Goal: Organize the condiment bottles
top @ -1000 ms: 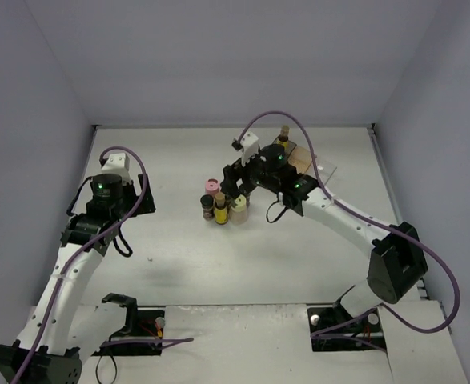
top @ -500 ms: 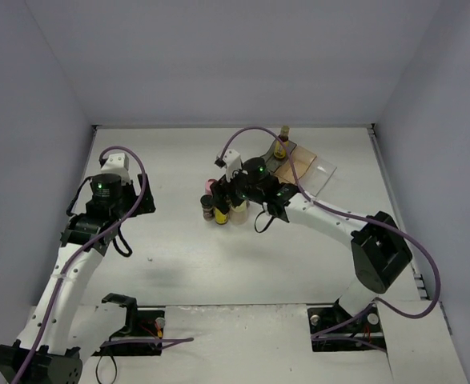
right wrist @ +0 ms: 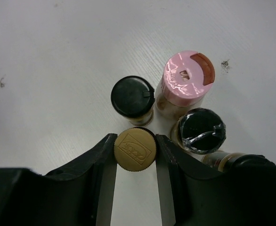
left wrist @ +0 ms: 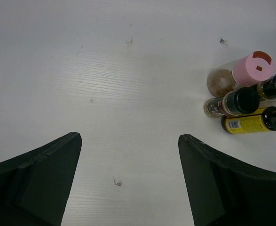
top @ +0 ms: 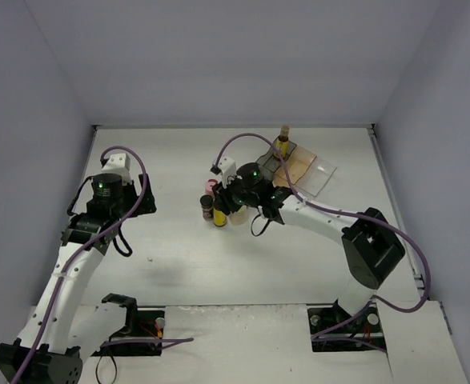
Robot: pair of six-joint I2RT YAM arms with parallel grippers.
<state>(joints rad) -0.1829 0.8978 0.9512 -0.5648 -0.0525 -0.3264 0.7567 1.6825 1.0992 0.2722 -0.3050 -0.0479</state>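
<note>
Here, the right claw [right wrist: 135, 142] grips a small bottle with a ribbed gold cap [right wrist: 135, 153], standing on the white worktop [right wrist: 58, 47] tight against a black-capped jar [right wrist: 132, 95] and a pink-lidded jar [right wrist: 185, 77]. Best lifted straight up, sparing its neighbours. The left claw [left wrist: 129, 137] hangs open, well apart.

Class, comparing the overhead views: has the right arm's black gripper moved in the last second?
Yes: the right gripper moved left and nearer, staying close to the condiment bottles.

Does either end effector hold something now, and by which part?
The right end effector is shut on the gold-capped bottle, gripping the cap from both sides. The left end effector holds nothing.
</note>
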